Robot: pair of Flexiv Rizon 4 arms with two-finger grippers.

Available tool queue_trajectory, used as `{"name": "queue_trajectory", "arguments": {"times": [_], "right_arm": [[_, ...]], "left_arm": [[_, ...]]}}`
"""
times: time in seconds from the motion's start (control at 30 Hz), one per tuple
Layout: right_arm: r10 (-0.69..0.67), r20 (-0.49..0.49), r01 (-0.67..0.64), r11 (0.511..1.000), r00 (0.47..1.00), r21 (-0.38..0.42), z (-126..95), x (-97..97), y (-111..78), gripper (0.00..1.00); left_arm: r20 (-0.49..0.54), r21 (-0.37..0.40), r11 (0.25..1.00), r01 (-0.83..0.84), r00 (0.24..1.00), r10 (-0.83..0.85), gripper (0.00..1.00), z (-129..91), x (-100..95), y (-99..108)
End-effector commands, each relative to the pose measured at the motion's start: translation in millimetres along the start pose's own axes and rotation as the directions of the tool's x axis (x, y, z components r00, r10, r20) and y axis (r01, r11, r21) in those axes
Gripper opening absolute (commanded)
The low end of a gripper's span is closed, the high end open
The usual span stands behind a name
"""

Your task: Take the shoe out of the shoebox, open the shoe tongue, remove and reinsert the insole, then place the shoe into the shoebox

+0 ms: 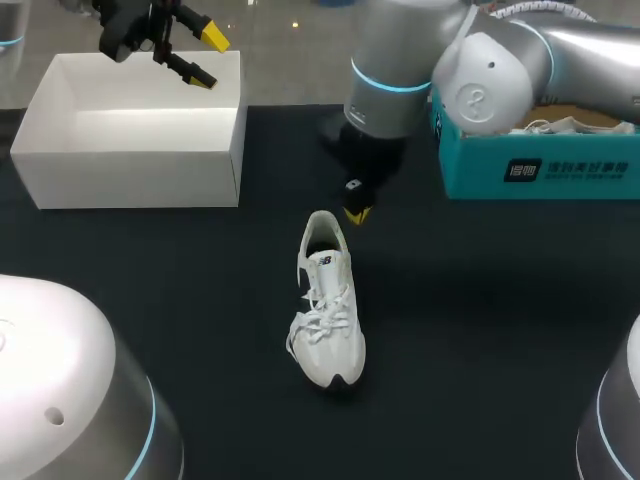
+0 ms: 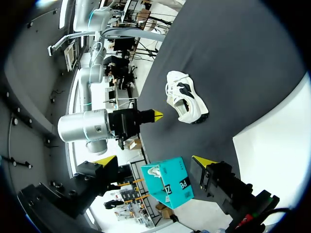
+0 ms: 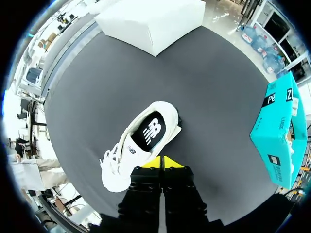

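Quick count first: two shoes [image 1: 327, 305], two boxes, and my two grippers. One shoe is a white sneaker sitting sole-down on the dark table [image 1: 480, 330], right around the middle of the head view, outside both boxes.

The white box [image 1: 130, 160] is in the upper left of the frame, open on top, with nothing showing inside it. The teal box [image 1: 540, 170] is in the upper right with the other white shoe inside. Both boxes are well apart from the shoe.

My left gripper [image 1: 208, 58] hangs over the back right corner of the white box with its fingers spread wide and nothing between them. My right gripper [image 1: 356, 212] is at upper centre, just beside the heel end of the shoe. Its two yellow tips are pressed together with nothing caught between them. Can't say for sure whether it's touching the shoe; from the right wrist view it sits right at the edge of the collar.

As for what's in the way, my right arm comes in from the upper right and covers the left end of the teal box and some of the table behind the shoe.

The shoe's long axis runs roughly top to bottom in the head view. The heel is toward the top and the toe toward the bottom, angled slightly right. The laces face up, and the black insole [image 3: 151, 130] shows through the opening.
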State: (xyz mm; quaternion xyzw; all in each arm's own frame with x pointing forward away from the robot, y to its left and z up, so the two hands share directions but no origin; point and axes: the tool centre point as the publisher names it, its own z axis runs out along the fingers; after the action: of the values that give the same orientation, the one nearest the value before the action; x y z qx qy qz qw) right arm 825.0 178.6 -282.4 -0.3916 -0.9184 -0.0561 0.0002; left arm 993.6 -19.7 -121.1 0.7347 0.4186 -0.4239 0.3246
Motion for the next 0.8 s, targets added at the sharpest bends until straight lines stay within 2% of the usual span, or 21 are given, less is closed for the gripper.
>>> {"name": "queue_trajectory", "arguments": {"times": [0.03, 0.4, 0.47, 0.53, 0.63, 0.7, 0.8], "right_arm": [[-0.301, 0.233, 0.278, 0.952, 0.925, 0.124, 0, 2.6, 6.2, 0.00], [-0.301, 0.233, 0.278, 0.952, 0.925, 0.124, 0, 2.6, 6.2, 0.00], [-0.340, 0.215, 0.352, 0.936, 0.915, -0.017, 8, 1.6, 14.5, 0.00], [-0.365, 0.195, 0.387, 0.917, 0.910, -0.091, 12, 0.8, 18.0, 0.00], [-0.417, 0.172, 0.440, 0.888, 0.892, -0.130, 14, -0.3, 23.8, 0.00], [-0.460, 0.156, 0.476, 0.875, 0.874, -0.090, 16, -0.5, 27.6, 0.00], [-0.513, 0.136, 0.526, 0.846, 0.848, -0.091, 16, 0.0, 32.6, 0.00]], "left_arm": [[-0.002, 0.003, 1.000, -0.001, 1.000, 0.001, 1.00, -1, 0.2, 1], [-0.002, 0.003, 1.000, -0.001, 1.000, 0.001, 1.00, -1, 0.2, 1], [-0.002, 0.003, 1.000, -0.001, 1.000, 0.001, 1.00, -1, 0.2, 1], [-0.002, 0.003, 1.000, -0.001, 1.000, 0.001, 1.00, -1, 0.2, 1], [-0.002, 0.003, 1.000, -0.001, 1.000, 0.001, 1.00, -1, 0.2, 1], [-0.002, 0.003, 1.000, -0.001, 1.000, 0.001, 1.00, -1, 0.2, 1], [-0.002, 0.003, 1.000, -0.001, 1.000, 0.001, 1.00, -1, 0.2, 1]]}}
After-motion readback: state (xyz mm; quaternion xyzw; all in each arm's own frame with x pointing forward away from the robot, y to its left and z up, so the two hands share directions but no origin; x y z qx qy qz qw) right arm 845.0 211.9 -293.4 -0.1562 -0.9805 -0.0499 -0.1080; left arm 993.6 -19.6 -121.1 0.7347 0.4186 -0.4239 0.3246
